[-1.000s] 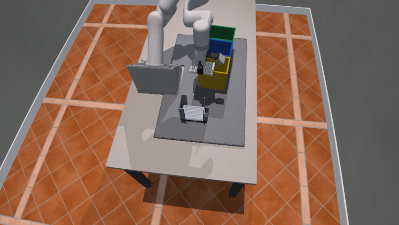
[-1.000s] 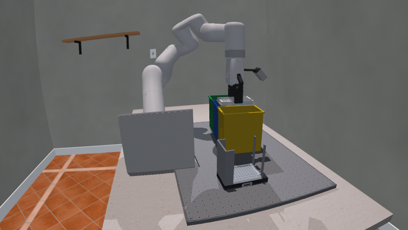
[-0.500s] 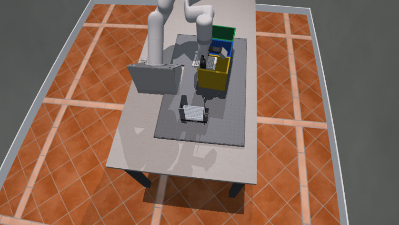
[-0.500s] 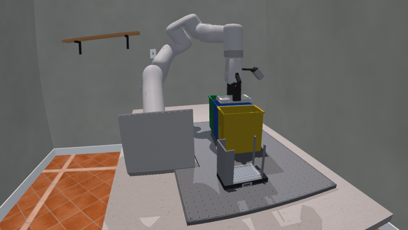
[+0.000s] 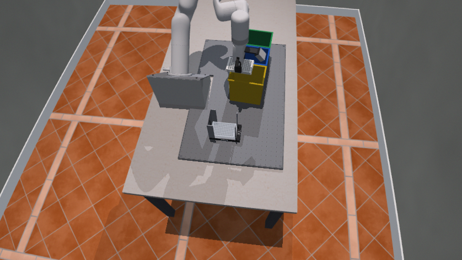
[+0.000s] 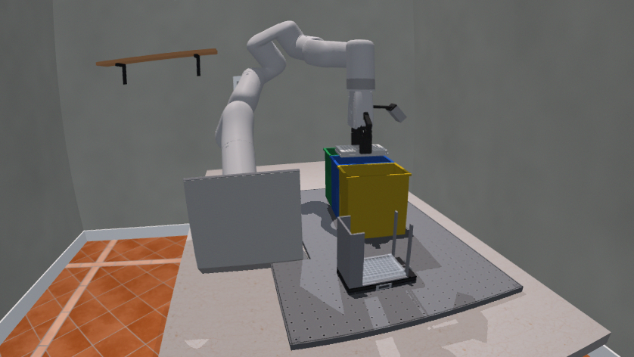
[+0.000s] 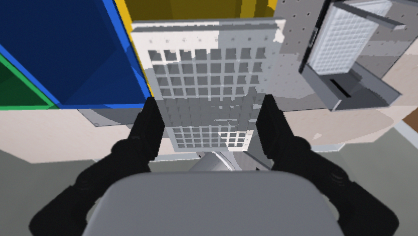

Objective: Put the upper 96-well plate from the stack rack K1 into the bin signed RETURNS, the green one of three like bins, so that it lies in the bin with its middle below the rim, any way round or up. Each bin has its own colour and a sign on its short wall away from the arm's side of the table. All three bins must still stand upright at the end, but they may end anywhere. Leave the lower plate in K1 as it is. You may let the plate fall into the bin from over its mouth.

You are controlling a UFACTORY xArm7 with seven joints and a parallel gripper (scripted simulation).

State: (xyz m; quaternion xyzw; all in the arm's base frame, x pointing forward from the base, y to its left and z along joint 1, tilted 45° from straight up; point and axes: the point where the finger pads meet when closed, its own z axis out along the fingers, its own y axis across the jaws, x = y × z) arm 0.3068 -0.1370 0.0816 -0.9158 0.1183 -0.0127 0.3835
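My gripper [image 7: 209, 108] is shut on a white 96-well plate [image 7: 207, 85] and holds it level, above the rims of the bins. The top and exterior views show the plate [image 5: 239, 64] [image 6: 360, 149] over the near edge of the blue bin [image 5: 254, 57], by its border with the yellow bin [image 5: 247, 84]. The green bin [image 5: 259, 38] stands beyond the blue one, farthest from the rack. The wrist view shows a corner of the green bin [image 7: 17, 87] at the left. Rack K1 [image 6: 374, 259] [image 5: 224, 130] stands in front of the yellow bin with the lower plate lying in it.
A grey upright panel [image 6: 245, 219] stands left of the bins and rack, in front of the arm's base. The three bins stand in a row, touching, on the grey perforated baseplate [image 5: 236, 106]. A wooden shelf [image 6: 157, 57] hangs on the back wall.
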